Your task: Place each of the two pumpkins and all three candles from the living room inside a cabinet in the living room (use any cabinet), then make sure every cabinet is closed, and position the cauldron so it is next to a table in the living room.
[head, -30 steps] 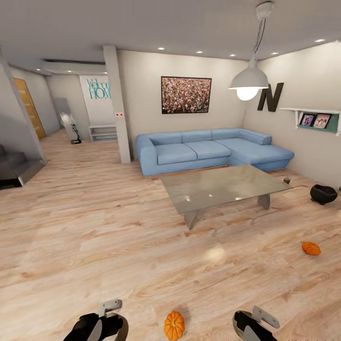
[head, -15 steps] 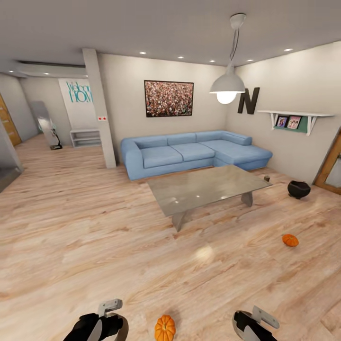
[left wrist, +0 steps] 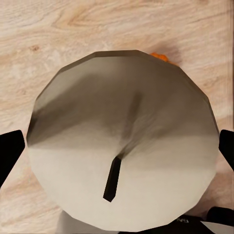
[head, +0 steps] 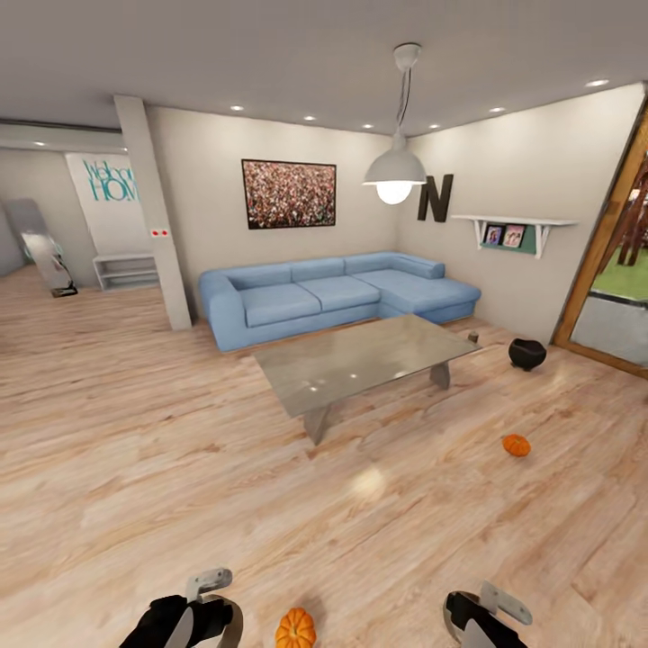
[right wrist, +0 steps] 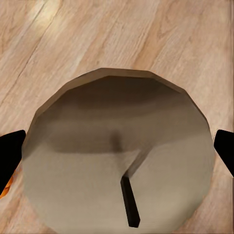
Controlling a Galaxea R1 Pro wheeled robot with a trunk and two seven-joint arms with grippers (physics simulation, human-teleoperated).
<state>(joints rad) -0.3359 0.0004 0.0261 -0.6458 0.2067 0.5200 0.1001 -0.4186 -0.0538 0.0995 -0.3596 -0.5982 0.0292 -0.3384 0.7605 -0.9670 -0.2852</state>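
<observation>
A: Pumpkins first: we are counting two. One pumpkin (head: 296, 629) is sitting on the wooden floor (head: 180, 432) right in front of us, between the two arms, ribbed and flattened, bright orange. The other pumpkin (head: 517, 445) is lying well apart, out on the floor to the right, on the near side of the glass coffee table (head: 360, 360).

B: And the candles? We are seeing one in each wrist view: a pale olive-beige candle (left wrist: 122, 146) with a dark wick close before the left camera, and a second candle (right wrist: 119, 156) of the same dull colour before the right one. A small dark stub (head: 473, 337) is standing at the table's far corner; we cannot tell what it is.

A: One cauldron (head: 526, 353), round and black, is resting on the floor past that corner, near the wall.

B: The fingers?

A: We are making out the left gripper (head: 209, 601) and the right gripper (head: 486, 610) at the lower edge of the head view. Dark fingertips (left wrist: 9, 151) are flanking each candle, yet we cannot tell whether they are pressing on it.

B: One blue sofa (head: 333, 292) is standing behind the table.
</observation>
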